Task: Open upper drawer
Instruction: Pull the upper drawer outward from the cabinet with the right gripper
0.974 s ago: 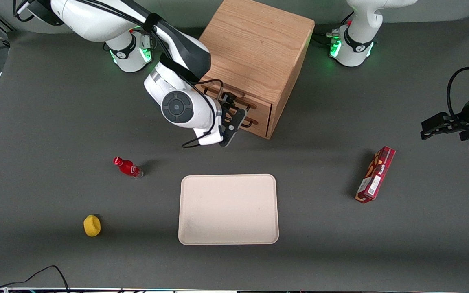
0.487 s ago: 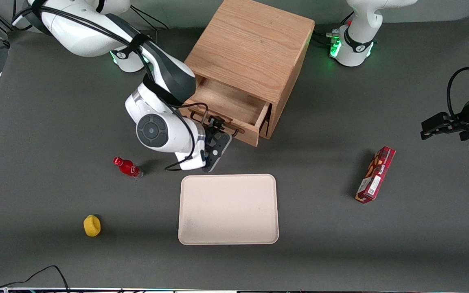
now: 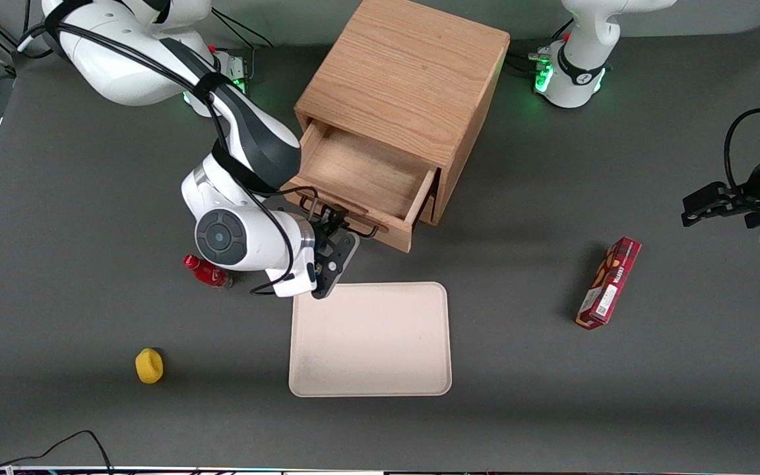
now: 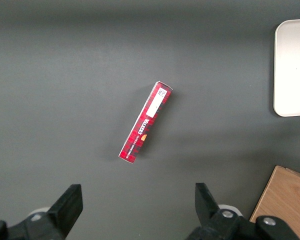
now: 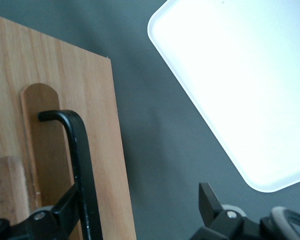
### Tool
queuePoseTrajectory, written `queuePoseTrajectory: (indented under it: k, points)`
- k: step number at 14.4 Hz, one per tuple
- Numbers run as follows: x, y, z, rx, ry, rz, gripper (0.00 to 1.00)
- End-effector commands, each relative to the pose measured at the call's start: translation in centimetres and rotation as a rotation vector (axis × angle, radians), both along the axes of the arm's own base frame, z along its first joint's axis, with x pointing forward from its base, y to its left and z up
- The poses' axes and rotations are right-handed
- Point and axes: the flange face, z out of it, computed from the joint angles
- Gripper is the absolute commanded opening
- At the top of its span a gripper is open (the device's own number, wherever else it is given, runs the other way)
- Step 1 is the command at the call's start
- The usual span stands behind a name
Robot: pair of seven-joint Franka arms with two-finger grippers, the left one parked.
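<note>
The upper drawer (image 3: 367, 175) stands pulled well out of the cabinet (image 3: 406, 86) (bare wood inside). The gripper (image 3: 335, 227) is at its black handle (image 3: 347, 221), jaws apart around the bar.

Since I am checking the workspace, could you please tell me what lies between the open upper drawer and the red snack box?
Only bare grey table lies between the upper drawer and the snack box, seen in the front view; the tool sits at the drawer's handle.

Three cameras, one tabletop (image 3: 90, 198)

From high in front we look steeply down on the whole scene. Our right wrist camera sits close against the upper drawer (image 5: 55, 125) front and the tray (image 5: 240, 85); the left wrist camera looks straight down, sharing the tray (image 4: 292, 65) corner.
</note>
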Motion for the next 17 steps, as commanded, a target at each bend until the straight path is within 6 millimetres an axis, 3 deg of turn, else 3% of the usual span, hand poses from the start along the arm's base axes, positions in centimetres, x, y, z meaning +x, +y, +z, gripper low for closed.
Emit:
queuePoseTrajectory:
  k: [1,2,10,17]
  points:
    - [1.2,-0.4,0.0,0.002,-0.028,0.049,1.0]
    - [2.2,-1.5,-0.1,-0.002,-0.04,0.039,1.0]
    - [5.4,-4.2,0.0,0.032,-0.106,0.096,1.0]
    - [7.6,-7.2,2.0,0.071,-0.208,0.23,1.0]
